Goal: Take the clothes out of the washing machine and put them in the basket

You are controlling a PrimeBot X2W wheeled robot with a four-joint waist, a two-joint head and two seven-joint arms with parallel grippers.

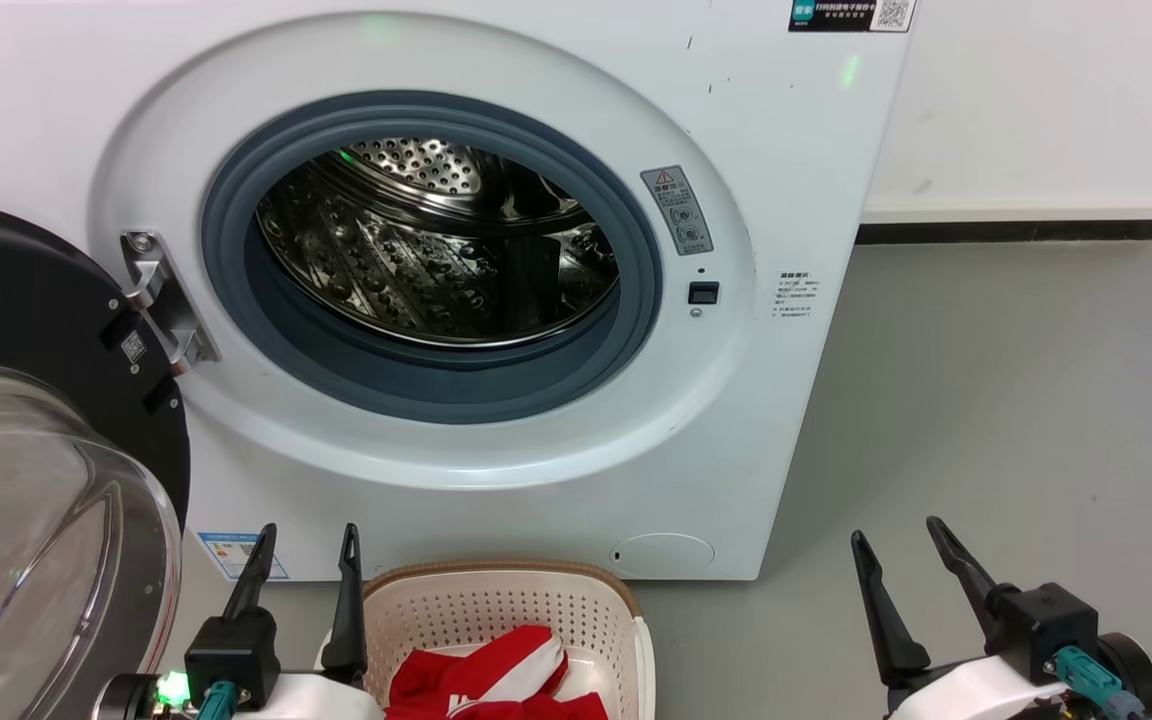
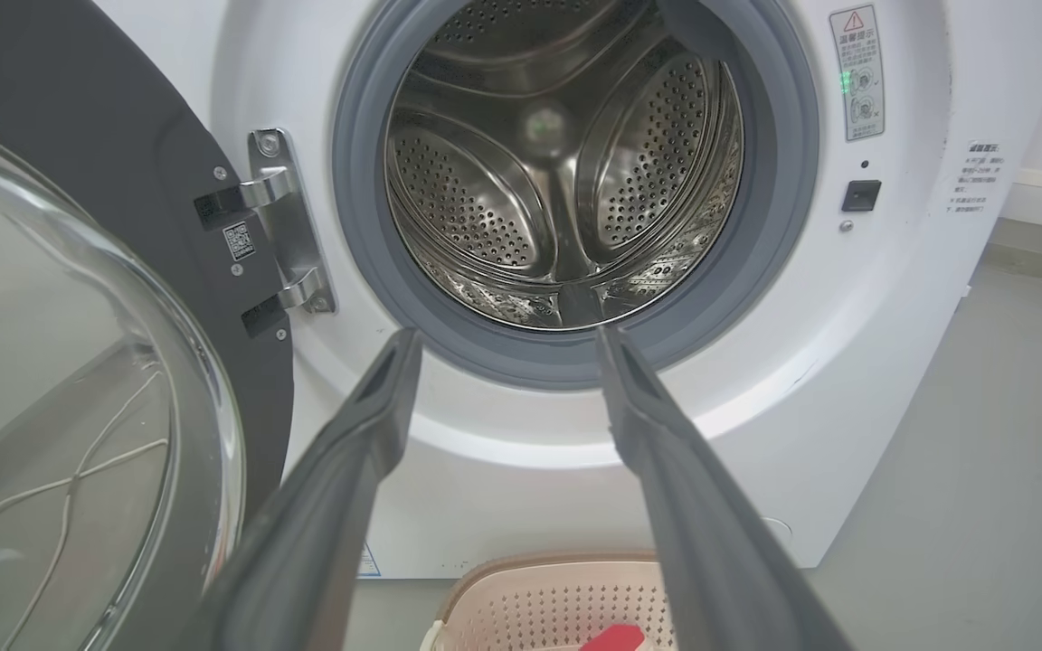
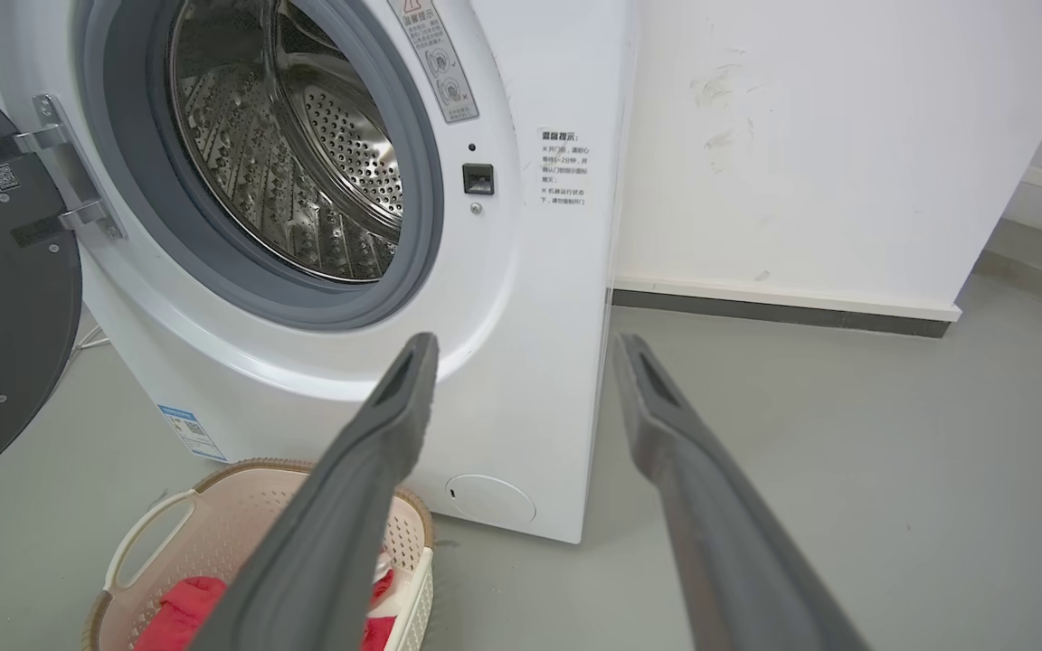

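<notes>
The white washing machine [image 1: 766, 130] stands in front of me with its door [image 1: 26, 330] swung open to the left. Its steel drum [image 1: 436, 240] [image 2: 557, 172] [image 3: 295, 154] shows bare metal inside. On the floor before it sits the cream basket [image 1: 506, 600] [image 2: 548, 597] [image 3: 213, 515], with the red and white clothes [image 1: 496, 680] [image 2: 616, 637] [image 3: 177, 606] lying in it. My left gripper [image 1: 306, 545] [image 2: 507, 344] is open just left of the basket, holding nothing. Out over the floor to the right, my right gripper [image 1: 896, 535] [image 3: 525, 348] is open and holds nothing too.
The open door's glass bowl [image 1: 36, 540] juts out at the lower left, close to my left arm. Grey floor [image 1: 1016, 420] stretches to the right of the machine. A white wall with a dark skirting strip [image 1: 1006, 232] runs behind it.
</notes>
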